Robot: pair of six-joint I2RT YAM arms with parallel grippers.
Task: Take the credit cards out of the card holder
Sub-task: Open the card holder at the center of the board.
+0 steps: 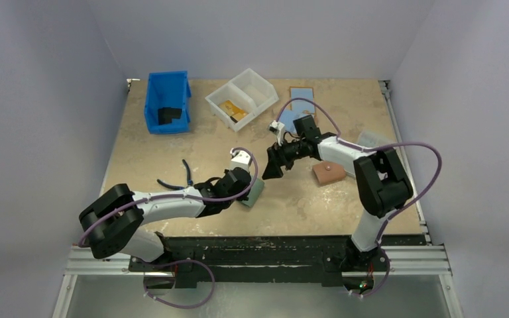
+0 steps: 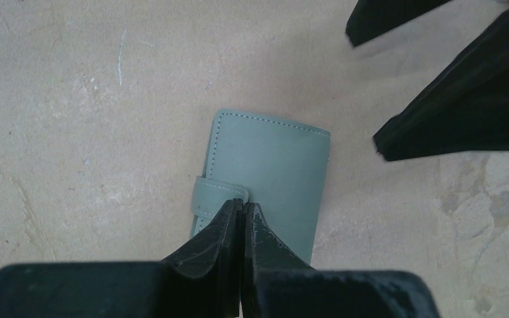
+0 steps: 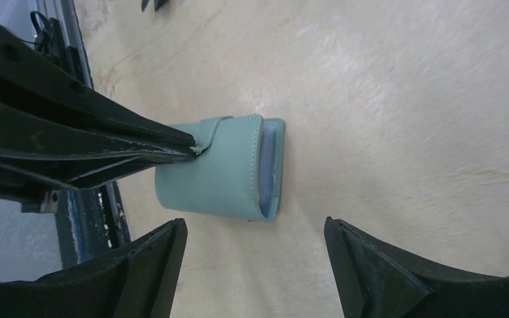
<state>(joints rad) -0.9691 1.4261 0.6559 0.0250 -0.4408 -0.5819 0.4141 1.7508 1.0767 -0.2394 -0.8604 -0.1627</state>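
Nearest, the left pincer (image 2: pixel 243 205) is pressing its tips together against the snap tab (image 2: pixel 220 195) of the teal card holder (image 2: pixel 272 159), folded on the bench (image 1: pixel 166 152). Beyond, the right pincer (image 3: pixel 255 224) is hovering spread apart; a salmon-pink wallet (image 1: pixel 328 173), blue bin (image 1: pixel 167 103) and white tray (image 1: pixel 242 98) are sitting farther back.

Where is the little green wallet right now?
In the top view, the teal card holder lies centre-front on the table, its snap tab pinched by the left gripper, the open right gripper hovering just beyond.
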